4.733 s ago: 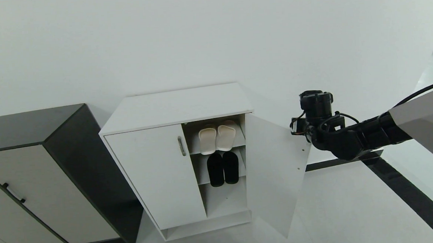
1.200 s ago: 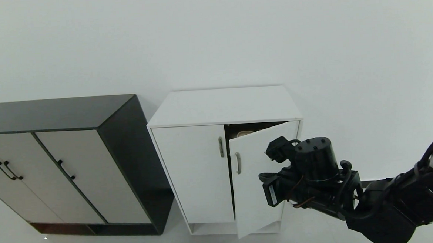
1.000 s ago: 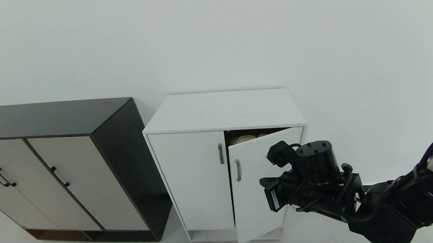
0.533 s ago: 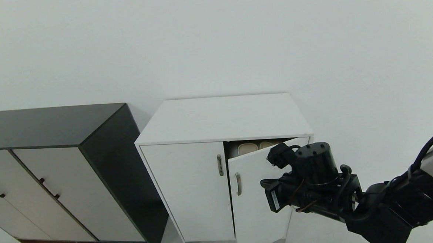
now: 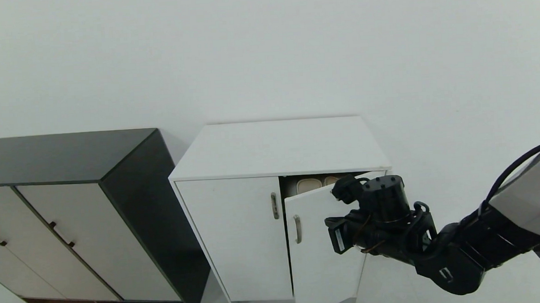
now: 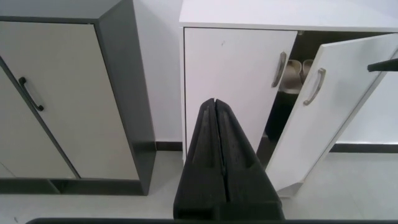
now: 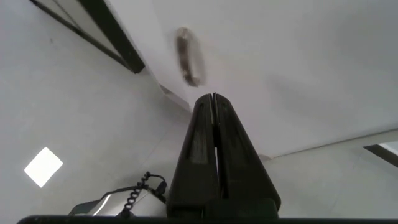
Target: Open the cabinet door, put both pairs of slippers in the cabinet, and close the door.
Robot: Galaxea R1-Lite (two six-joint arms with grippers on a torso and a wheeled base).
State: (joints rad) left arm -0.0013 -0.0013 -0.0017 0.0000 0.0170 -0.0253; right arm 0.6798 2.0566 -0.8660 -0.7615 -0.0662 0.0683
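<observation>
The white cabinet [image 5: 279, 146] has its left door shut and its right door [image 5: 319, 259] ajar by a narrow gap. Through the gap the pale slippers [image 5: 309, 185] sit on the top shelf; in the left wrist view the pale slippers [image 6: 297, 73] show behind the door's handle [image 6: 314, 86]. My right arm [image 5: 384, 205] is in front of the right door, not touching it. My right gripper [image 7: 213, 97] is shut and empty, its tips short of the door face. My left gripper [image 6: 214, 101] is shut and empty, held back from the cabinet's front.
A black cabinet [image 5: 67, 157] with pale doors stands close on the left of the white one, against the white wall. In the right wrist view a coiled cable [image 7: 140, 190] shows against the light floor.
The right door has swung from wide open to nearly shut with my right arm in front of it. In the last half second the arm has edged closer to the door. The head camera has shifted.
</observation>
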